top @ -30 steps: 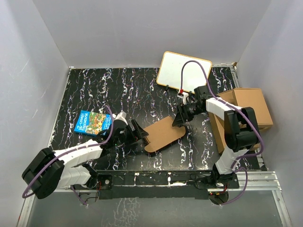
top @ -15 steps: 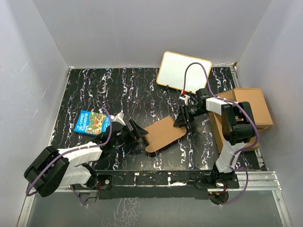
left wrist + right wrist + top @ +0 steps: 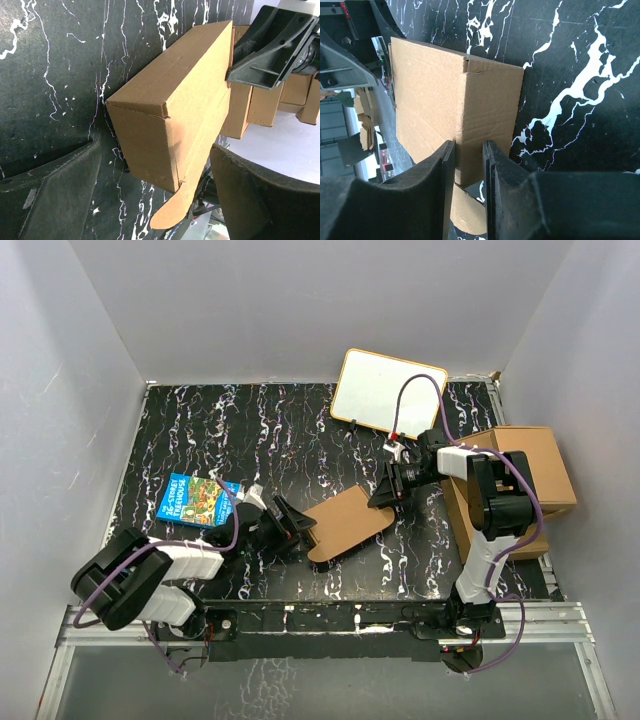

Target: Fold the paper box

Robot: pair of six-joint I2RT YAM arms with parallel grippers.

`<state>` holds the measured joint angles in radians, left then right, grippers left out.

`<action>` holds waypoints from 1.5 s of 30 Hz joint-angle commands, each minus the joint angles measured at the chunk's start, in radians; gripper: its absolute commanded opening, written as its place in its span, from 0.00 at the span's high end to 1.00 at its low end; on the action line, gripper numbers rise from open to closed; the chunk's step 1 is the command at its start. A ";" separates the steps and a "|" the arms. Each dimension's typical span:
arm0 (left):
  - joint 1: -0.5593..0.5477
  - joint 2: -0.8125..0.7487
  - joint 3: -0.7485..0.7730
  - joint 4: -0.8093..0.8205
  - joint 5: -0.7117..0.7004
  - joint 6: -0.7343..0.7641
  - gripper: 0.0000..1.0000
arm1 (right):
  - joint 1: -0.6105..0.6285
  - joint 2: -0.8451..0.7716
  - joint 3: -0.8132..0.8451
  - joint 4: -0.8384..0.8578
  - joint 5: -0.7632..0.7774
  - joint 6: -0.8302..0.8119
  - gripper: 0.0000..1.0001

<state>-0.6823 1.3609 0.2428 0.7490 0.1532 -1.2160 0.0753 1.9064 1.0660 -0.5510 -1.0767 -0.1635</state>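
Note:
The paper box [image 3: 347, 523] is a brown cardboard piece folded into a shallow long box, lying on the black marbled table [image 3: 250, 430]. A rounded flap sticks out at its near end. My left gripper [image 3: 292, 524] is open at the box's left end. In the left wrist view [image 3: 160, 200] the jaws stand wide on either side of the box [image 3: 170, 115], with gaps. My right gripper [image 3: 386, 496] is shut on the box's right end wall. In the right wrist view [image 3: 468, 175] the fingers pinch the cardboard [image 3: 445, 95].
A blue picture book [image 3: 197, 499] lies left of the left gripper. A white board [image 3: 387, 390] leans at the back. A pile of larger cardboard boxes [image 3: 520, 475] stands at the right edge, close behind the right arm, and also shows in the left wrist view [image 3: 250, 102].
The left arm's elbow has swung up and right, and its gripper has edged slightly right along the box end. The right arm's elbow shifted. The box has stayed in place.

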 commanded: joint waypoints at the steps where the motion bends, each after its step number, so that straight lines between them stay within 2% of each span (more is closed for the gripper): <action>1: 0.007 0.028 0.002 0.064 -0.008 -0.025 0.12 | -0.012 0.029 0.018 0.036 0.053 -0.009 0.73; 16: 0.007 0.184 0.016 0.286 0.015 -0.123 0.13 | -0.021 0.045 0.018 0.036 0.072 -0.007 0.76; 18: 0.007 0.187 0.016 0.294 0.009 -0.143 0.16 | -0.020 0.044 0.018 0.036 0.069 -0.009 0.75; 22: 0.006 0.179 0.014 0.311 -0.010 -0.182 0.28 | -0.021 0.037 0.018 0.036 0.059 -0.017 0.73; 30: 0.006 0.127 0.035 0.226 -0.037 -0.193 0.46 | -0.019 0.018 0.040 0.011 0.012 -0.055 0.65; 34: 0.006 0.098 0.035 0.189 -0.049 -0.197 0.52 | -0.017 0.007 0.072 -0.025 -0.005 -0.086 0.60; 38: 0.006 0.073 0.036 0.166 -0.052 -0.206 0.57 | -0.019 -0.015 0.114 -0.075 0.003 -0.133 0.55; 45: 0.007 -0.003 0.043 0.041 -0.071 -0.261 0.58 | -0.017 -0.101 0.250 -0.190 0.050 -0.226 0.44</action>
<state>-0.6815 1.4322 0.2527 0.8616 0.0990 -1.4303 0.0586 1.9030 1.2045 -0.6769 -1.0359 -0.2932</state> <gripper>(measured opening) 0.499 0.545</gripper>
